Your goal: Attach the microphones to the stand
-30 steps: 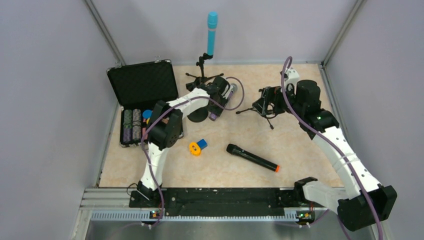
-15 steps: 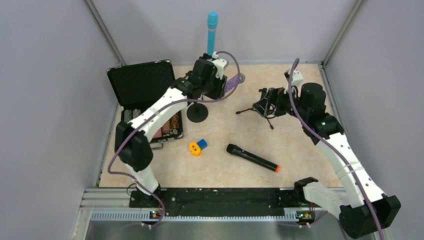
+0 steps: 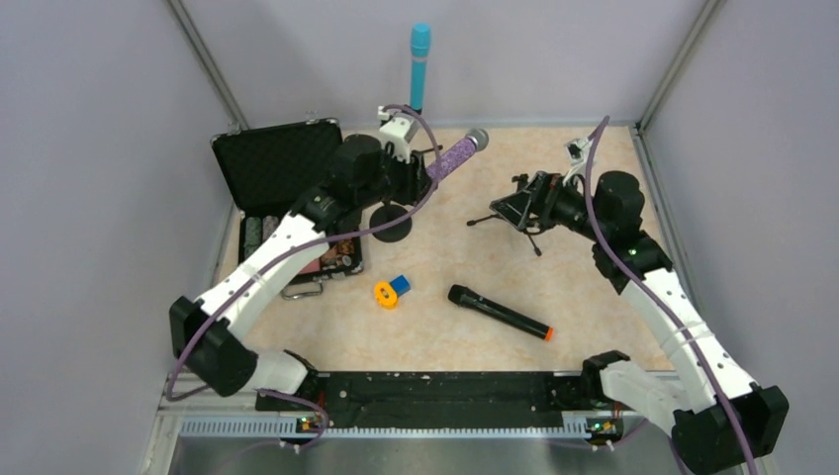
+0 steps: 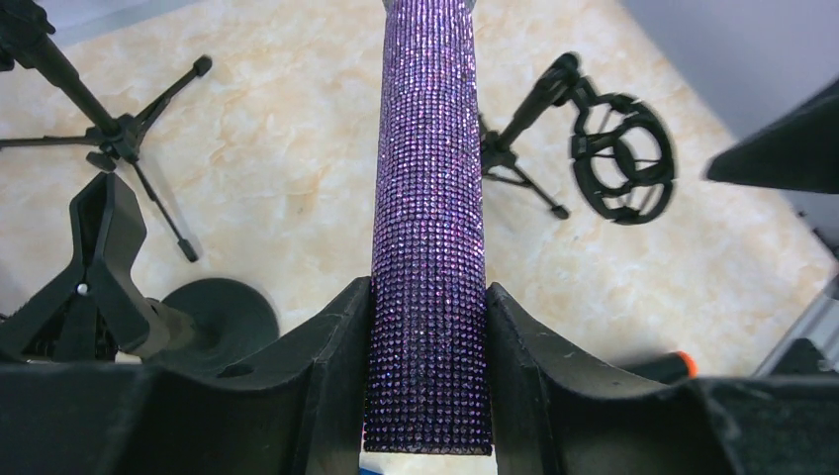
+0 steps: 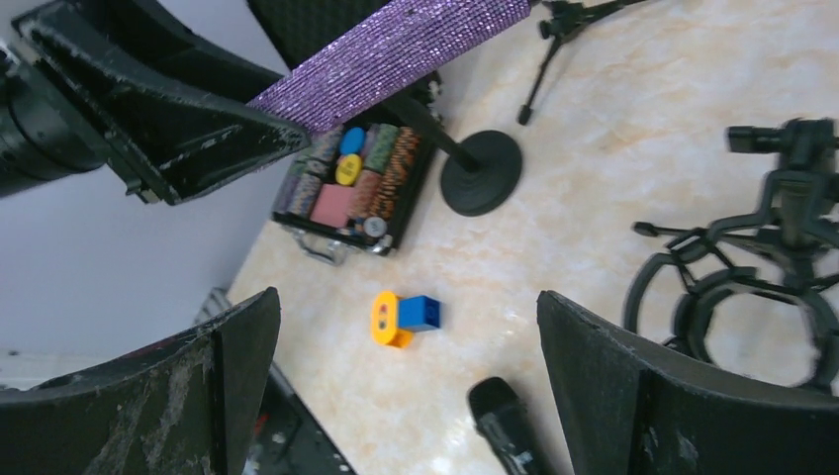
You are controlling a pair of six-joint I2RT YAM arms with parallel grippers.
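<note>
My left gripper is shut on the glittery purple microphone, near its butt end. The top view shows this mic raised and tilted, its silver grille toward the back right, above the round-base clip stand. That stand's clip sits left of my left fingers. The light-blue microphone stands upright in a tripod stand at the back. The black microphone with an orange end lies flat on the table. My right gripper is open and holds nothing, beside a shock-mount tripod stand.
An open black case with poker chips sits at the left. A small orange-and-blue object lies in the middle of the table. Grey walls close in the back and sides.
My left arm has risen and lifted the purple microphone from beside the round-base stand, turning its grille up and to the right. The right gripper has shifted slightly and stayed open.
</note>
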